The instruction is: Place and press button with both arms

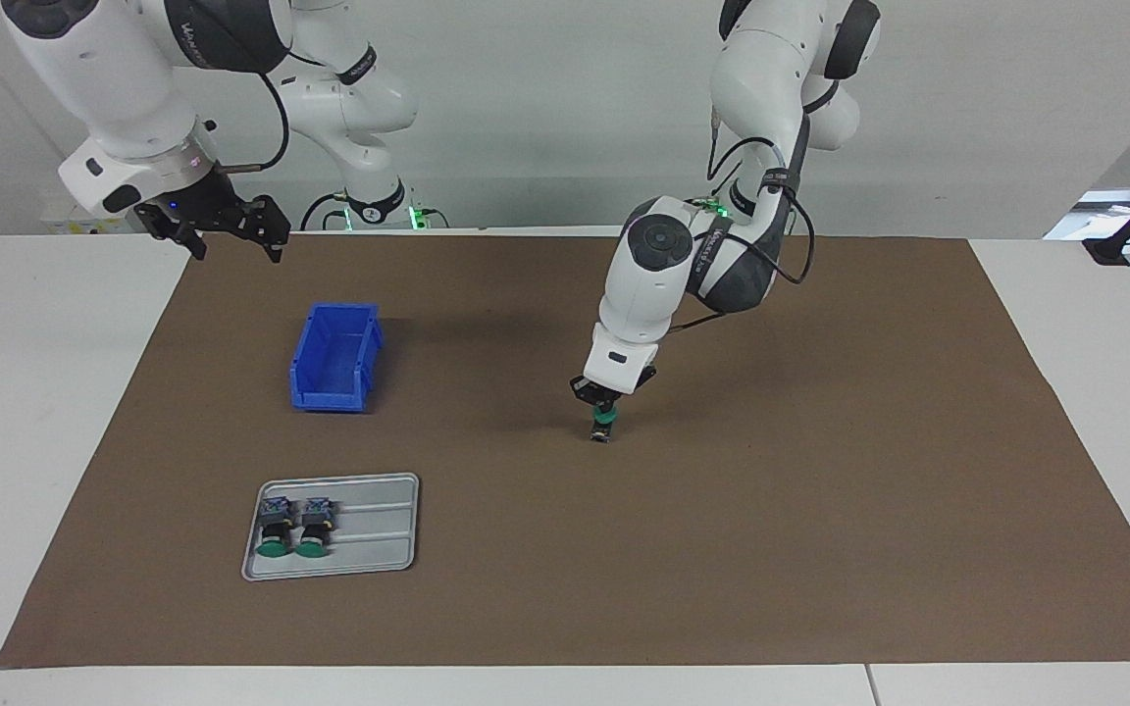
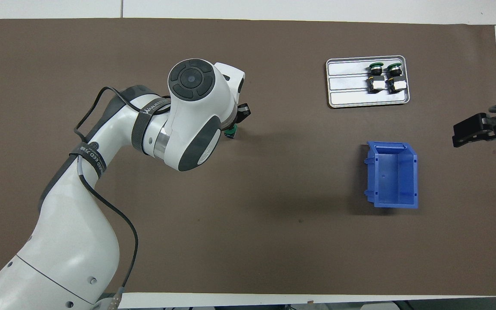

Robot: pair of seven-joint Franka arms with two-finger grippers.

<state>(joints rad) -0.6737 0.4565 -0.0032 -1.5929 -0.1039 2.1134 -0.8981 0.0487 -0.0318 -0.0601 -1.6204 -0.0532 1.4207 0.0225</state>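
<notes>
Nearest you, a grey tray (image 1: 398,525) on the table (image 1: 722,549) carries two spare buttons (image 1: 293,527), well apart from either gripper. Mid-table, your left gripper (image 1: 605,412) stands low with its fingers closed, empty, just above the button (image 1: 603,424), green cap up, base on the brown mat. Placing looks done; the press is left. Your right gripper (image 1: 231,227) waits spread wide and empty, above the table's edge near the blue bin (image 1: 334,358).
</notes>
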